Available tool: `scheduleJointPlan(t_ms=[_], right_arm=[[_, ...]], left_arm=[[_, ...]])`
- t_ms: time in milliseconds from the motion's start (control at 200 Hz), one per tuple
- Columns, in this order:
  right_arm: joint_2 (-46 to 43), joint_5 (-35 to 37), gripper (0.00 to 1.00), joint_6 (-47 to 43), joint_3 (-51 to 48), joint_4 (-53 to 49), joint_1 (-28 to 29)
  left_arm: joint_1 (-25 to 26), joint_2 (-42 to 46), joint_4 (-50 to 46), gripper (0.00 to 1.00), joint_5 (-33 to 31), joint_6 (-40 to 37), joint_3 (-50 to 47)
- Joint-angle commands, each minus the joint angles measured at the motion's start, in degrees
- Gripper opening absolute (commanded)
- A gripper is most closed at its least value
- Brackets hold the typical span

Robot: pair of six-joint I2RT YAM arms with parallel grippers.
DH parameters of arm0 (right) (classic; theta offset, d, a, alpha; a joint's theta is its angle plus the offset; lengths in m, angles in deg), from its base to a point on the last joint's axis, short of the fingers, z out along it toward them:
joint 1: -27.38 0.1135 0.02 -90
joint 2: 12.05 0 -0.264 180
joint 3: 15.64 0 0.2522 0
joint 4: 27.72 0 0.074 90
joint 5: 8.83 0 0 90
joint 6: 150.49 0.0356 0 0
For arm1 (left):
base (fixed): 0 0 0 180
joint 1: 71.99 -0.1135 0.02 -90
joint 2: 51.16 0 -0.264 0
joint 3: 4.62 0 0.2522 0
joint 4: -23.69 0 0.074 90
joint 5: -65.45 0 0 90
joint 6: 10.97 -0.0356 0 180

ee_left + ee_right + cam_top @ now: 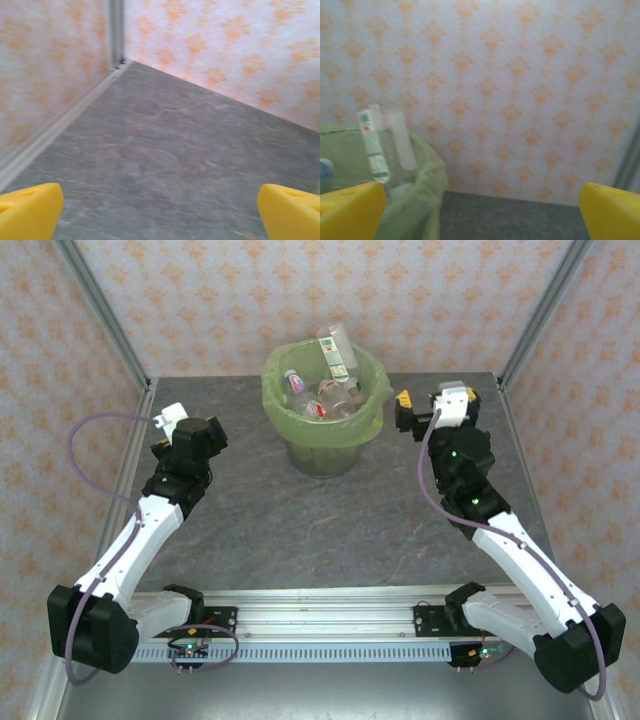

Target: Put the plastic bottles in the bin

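The bin, a grey bucket lined with a light-green bag, stands at the back middle of the table. Several plastic bottles lie inside it, and one tall labelled bottle pokes above the rim. My right gripper hovers just right of the bin, open and empty. In the right wrist view its yellow fingertips stand wide apart, with the bin's bag and the upright bottle at the left. My left gripper is at the far left, open over bare table, its fingertips far apart.
Patterned walls close the table at the back and both sides, with metal posts in the corners. The grey tabletop stretches between the arms. A metal rail carries both arm bases at the near edge.
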Motion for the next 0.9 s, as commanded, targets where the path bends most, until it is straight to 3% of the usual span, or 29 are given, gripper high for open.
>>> scheduleJointPlan(t_ms=[0, 135, 245, 370, 480, 530, 631, 896], right_arm=[[-2.44, 11.74, 0.99, 2.65, -6.07, 4.13, -2.15], [-2.73, 17.04, 0.99, 7.85, -13.57, 4.91, -6.30], [-1.42, 14.85, 0.99, 18.05, -19.38, 5.20, -12.85], [3.88, 11.44, 0.99, 24.64, -23.44, 6.63, -19.21], [9.02, 10.87, 0.99, 24.25, -25.23, 9.28, -20.93], [11.06, 9.48, 0.99, 23.43, -25.94, 11.13, -21.44], [14.89, 5.60, 0.99, 22.82, -26.91, 14.19, -22.24], [22.06, 1.39, 0.99, 19.61, -25.17, 18.28, -22.45]], left_arm=[[-2.95, -2.03, 2.65, 1.00, -7.37, -2.85, -2.89], [-4.20, -3.70, 6.64, 1.00, -9.71, -3.19, -6.50], [-5.01, -7.01, 16.57, 1.00, -10.43, -7.07, -11.74], [-6.93, -11.45, 24.41, 1.00, -3.75, -8.16, -15.00], [-7.01, -14.57, 30.25, 1.00, -1.25, -12.78, -16.26], [-7.62, -15.30, 32.70, 1.00, 3.08, -13.90, -17.59], [-7.40, -18.46, 46.97, 1.00, 8.19, -16.99, -23.95], [-6.25, -19.12, 48.39, 1.00, 9.42, -18.49, -24.67]])
